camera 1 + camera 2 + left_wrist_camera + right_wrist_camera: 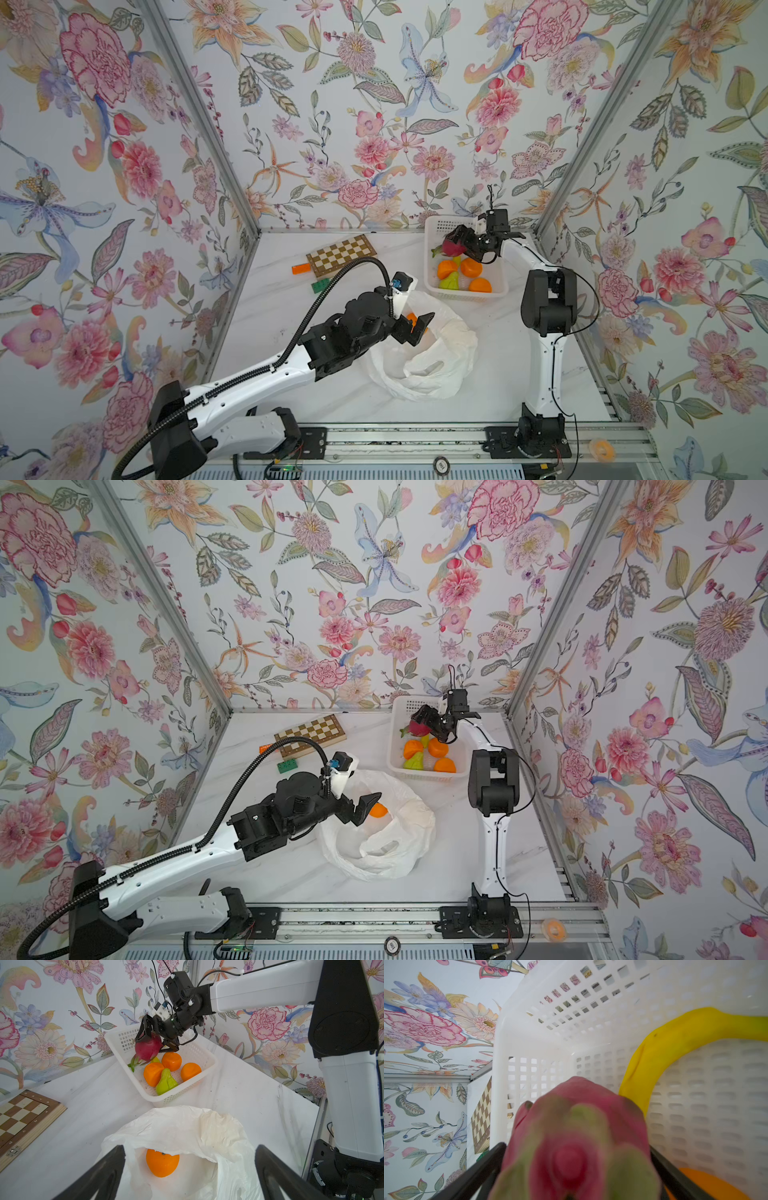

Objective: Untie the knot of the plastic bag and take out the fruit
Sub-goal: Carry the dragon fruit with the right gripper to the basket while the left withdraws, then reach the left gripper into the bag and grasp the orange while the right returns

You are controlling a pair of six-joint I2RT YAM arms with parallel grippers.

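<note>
**Robotics test cell, not a lived-in room.**
Findings: floral wallpaper panels are held in bare aluminium posts, forming a booth around a marble-look surface. A left arm and a right arm, white with black joints, are bolted to a slotted metal rail along the front edge, with cabling exposed. Props lie on the surface: a folded chessboard, plastic blocks, and glossy fruit in a white perforated basket.
</note>
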